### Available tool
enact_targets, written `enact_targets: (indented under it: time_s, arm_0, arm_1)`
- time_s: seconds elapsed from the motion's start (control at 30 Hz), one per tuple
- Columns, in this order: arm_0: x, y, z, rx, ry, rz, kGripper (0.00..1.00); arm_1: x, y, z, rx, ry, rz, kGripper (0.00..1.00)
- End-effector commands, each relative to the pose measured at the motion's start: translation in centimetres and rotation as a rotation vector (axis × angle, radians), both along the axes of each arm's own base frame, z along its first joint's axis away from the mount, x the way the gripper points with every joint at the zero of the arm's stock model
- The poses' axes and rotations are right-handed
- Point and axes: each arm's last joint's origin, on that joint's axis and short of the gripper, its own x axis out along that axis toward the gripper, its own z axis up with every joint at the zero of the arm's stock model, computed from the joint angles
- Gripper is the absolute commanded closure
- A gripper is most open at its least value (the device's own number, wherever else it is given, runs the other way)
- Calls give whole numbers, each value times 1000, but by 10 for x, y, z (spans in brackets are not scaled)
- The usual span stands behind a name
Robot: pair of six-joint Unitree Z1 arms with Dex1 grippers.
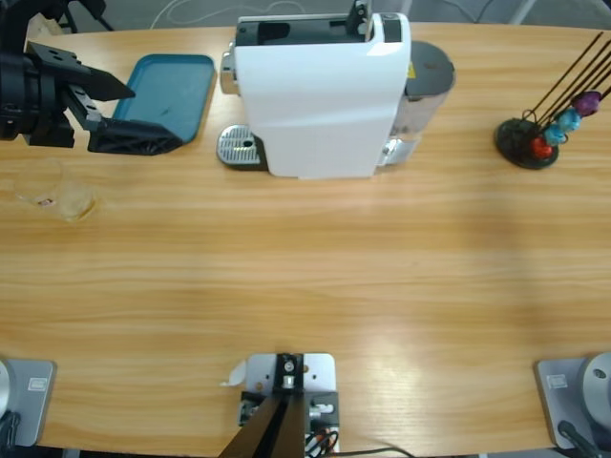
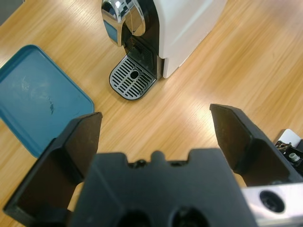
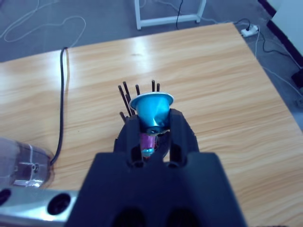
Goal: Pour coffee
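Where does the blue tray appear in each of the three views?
High view: blue tray at upper left, left of the white coffee machine.
Left wrist view: tray at left, beyond the open left gripper.
Right wrist view: not in it.
Shared landmark: the machine's round drip grille.

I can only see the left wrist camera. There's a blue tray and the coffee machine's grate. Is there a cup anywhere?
Observer: Yes. A small clear glass cup stands just below the open left gripper in the high view.
Operator: Is there coffee in it?
Observer: None that I can see; it looks about empty.
Operator: What does the other arm's camera show?
Observer: A shiny blue cone-shaped capsule right ahead, with thin black rods standing behind it.
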Motion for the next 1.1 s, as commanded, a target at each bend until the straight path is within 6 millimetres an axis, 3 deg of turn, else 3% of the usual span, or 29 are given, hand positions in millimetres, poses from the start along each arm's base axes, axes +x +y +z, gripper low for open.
enact_targets:
  time_s: [0.03, 0.17, 0.27, 0.43, 0.57, 0.63, 0.8, 0.97, 1.1]
  arm_0:
    - [-14, 12, -2, -10, -8, 5, 0]
    - [-29, 29, 2, -35, -30, 6, 0]
    - [-45, 48, 2, -49, -50, 14, 0]
    - [-73, 79, 4, -42, -66, -2, 0]
    - [-83, 90, 1, -63, -75, 5, 0]
    - [-84, 92, 2, -69, -81, 5, 0]
    - [-87, 97, 2, -63, -80, 15, 0]
    - [-82, 91, -1, -43, -59, 15, 0]
    - [-79, 88, 2, -44, -56, 13, 0]
  arm_1:
    - [-32, 19, 43, 61, -114, 376, 1000]
    - [-45, 60, 60, -113, -120, 939, 1000]
    - [-42, 89, 78, -163, -94, 1186, 1000]
    - [-21, 155, 108, -199, -78, 1451, 1000]
    - [8, 222, 98, -233, -36, 1564, 1000]
    - [23, 242, 94, -252, -39, 1597, 1000]
    - [53, 274, 79, -286, -14, 1620, 1000]
    - [85, 279, 65, -315, -14, 1634, 1000]
    - [116, 282, 42, -349, 11, 1628, 1000]
